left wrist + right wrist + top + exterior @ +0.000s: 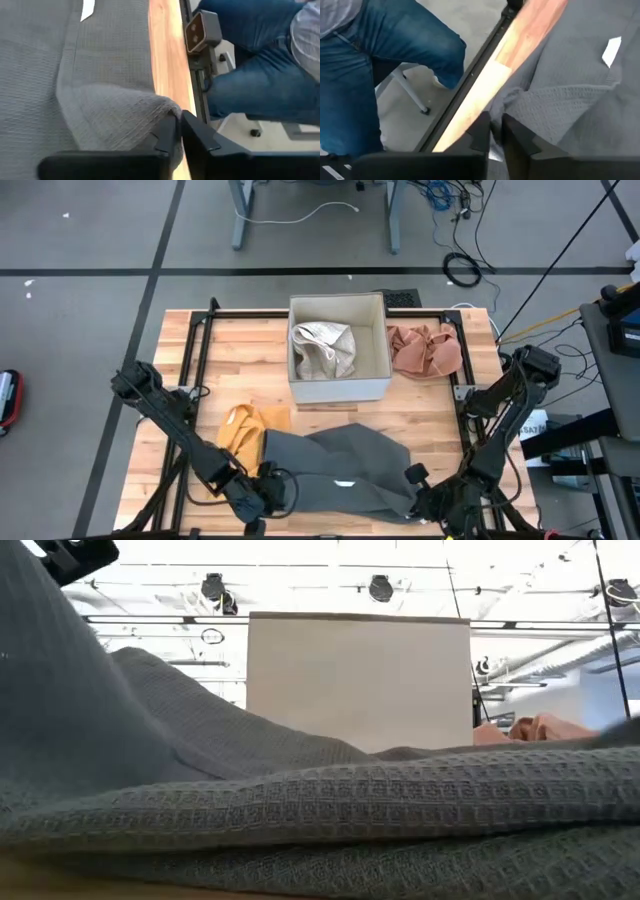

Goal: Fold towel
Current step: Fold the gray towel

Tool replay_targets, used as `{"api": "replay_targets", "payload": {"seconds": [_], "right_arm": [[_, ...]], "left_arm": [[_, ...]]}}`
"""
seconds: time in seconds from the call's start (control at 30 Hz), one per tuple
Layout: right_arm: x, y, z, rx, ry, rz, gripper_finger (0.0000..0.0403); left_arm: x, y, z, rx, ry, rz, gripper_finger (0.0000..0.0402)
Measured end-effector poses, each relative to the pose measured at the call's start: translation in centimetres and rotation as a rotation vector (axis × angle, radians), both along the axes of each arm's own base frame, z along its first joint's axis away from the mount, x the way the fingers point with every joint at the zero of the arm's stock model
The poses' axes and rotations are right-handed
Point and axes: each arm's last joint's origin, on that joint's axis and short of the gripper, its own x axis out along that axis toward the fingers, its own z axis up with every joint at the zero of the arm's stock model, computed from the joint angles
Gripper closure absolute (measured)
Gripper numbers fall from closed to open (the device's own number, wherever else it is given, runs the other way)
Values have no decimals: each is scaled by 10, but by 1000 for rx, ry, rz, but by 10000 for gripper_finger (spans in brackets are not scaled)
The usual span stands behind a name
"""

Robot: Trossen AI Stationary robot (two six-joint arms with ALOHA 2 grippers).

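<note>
Grey towel (pixel 340 470) lies pinched, apparently, by left end effector (pixel 175 135) and right end effector (pixel 495 131) at the near edge.

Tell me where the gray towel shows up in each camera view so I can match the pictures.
High view: gray towel lies at the table's near edge, between both arms.
Low view: it fills the foreground, in front of the white box.
Left wrist view: it spreads beyond the left claw.
Right wrist view: it lies beyond the right claw.
Shared landmark: the towel's white tag, also in both wrist views.
</note>
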Motion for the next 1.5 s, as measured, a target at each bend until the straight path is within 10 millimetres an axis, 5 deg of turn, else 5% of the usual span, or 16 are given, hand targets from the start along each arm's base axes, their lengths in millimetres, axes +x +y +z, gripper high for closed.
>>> {"api": "replay_targets", "payload": {"seconds": [0.37,0.6,1.13,1.5], "right_arm": [[-3,3,-6,77,101,-99,218],[-8,4,-7,91,151,-111,196],[4,-28,-16,-224,19,-336,220],[6,-30,-16,-239,0,-353,220]], "left_arm": [[10,-7,13,-139,-127,18,229],[15,-1,19,-165,-134,-86,216],[20,118,29,434,-11,465,216],[25,160,5,160,299,389,216]]}}
